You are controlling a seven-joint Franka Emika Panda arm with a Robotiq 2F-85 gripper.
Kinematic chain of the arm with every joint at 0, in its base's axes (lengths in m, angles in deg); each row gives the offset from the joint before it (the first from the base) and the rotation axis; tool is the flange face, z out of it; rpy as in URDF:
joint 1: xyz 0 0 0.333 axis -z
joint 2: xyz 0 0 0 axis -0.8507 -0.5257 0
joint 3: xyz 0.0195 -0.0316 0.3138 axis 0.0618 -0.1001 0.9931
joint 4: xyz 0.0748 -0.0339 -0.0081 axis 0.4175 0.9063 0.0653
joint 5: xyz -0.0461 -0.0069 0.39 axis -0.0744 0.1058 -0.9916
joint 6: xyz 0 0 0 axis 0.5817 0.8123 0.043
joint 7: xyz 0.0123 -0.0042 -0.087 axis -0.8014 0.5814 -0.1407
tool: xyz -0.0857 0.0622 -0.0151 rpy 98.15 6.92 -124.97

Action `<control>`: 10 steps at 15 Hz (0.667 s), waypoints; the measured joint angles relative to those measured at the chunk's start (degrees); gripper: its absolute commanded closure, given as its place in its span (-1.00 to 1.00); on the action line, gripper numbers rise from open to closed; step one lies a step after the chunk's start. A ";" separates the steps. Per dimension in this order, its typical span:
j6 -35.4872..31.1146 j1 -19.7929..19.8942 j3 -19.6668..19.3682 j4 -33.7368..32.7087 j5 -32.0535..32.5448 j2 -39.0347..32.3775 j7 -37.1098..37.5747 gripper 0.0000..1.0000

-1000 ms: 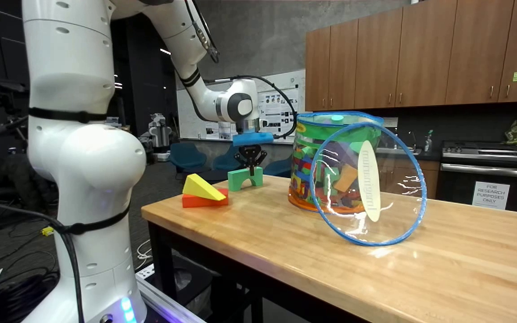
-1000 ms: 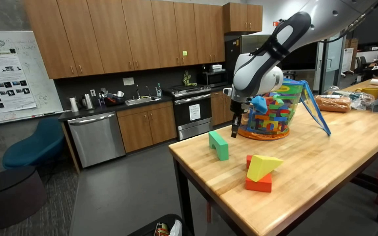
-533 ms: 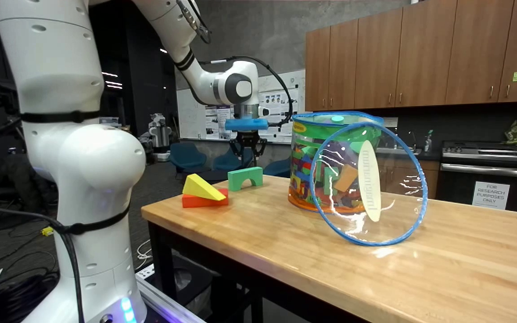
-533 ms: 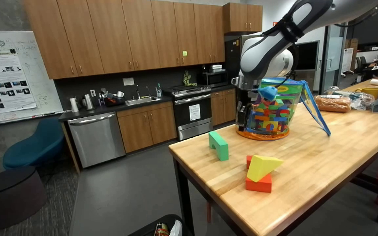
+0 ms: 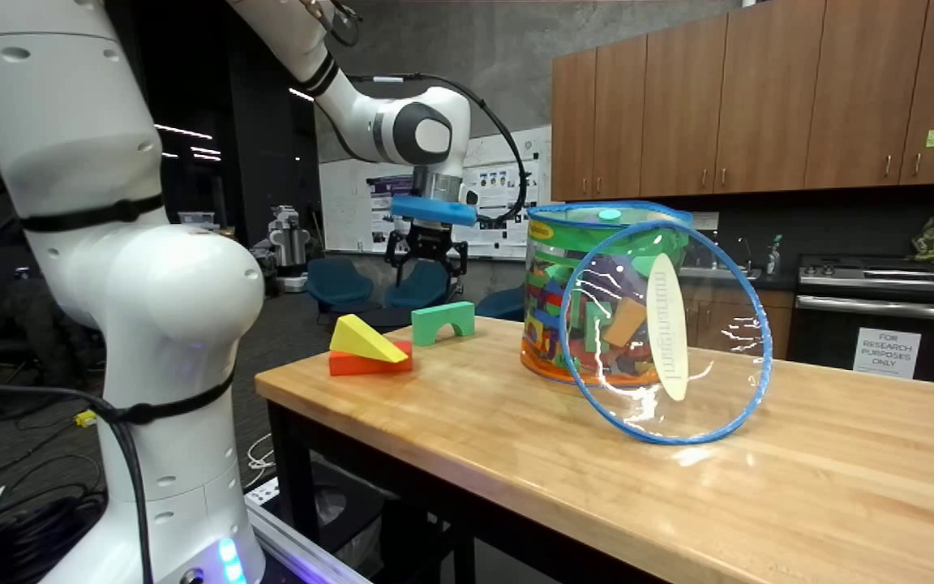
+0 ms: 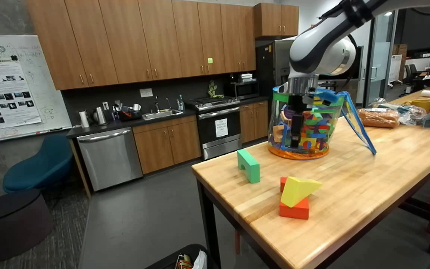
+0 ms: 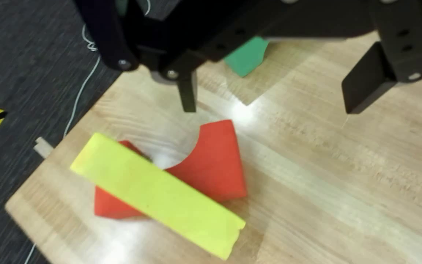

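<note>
One yellow wedge [image 7: 159, 196] lies across the red arch [image 7: 214, 165], a green arch [image 6: 251, 166] stands near it, and the gripper [image 7: 271, 101] hangs higher than it, spread wide, empty.

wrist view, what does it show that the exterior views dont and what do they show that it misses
Only the wrist view clearly shows the inward curve of the red block. Only the exterior views show the block-filled clear bin, the blue-rimmed disc and the wooden cabinets. Both share the open gripper, yellow wedge, red block, green block and tabletop; the wrist view catches only part of the green block.
</note>
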 measured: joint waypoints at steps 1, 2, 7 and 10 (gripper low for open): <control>2.18 -0.30 -0.77 0.88 -1.10 1.24 -3.00 -1.00; 4.03 -0.62 -1.48 2.01 -2.05 2.54 -6.36 -1.00; 11.68 -2.18 -3.50 8.05 -3.14 8.52 -21.21 -1.00; 13.62 -3.18 -3.68 11.30 -3.14 11.51 -28.22 -1.00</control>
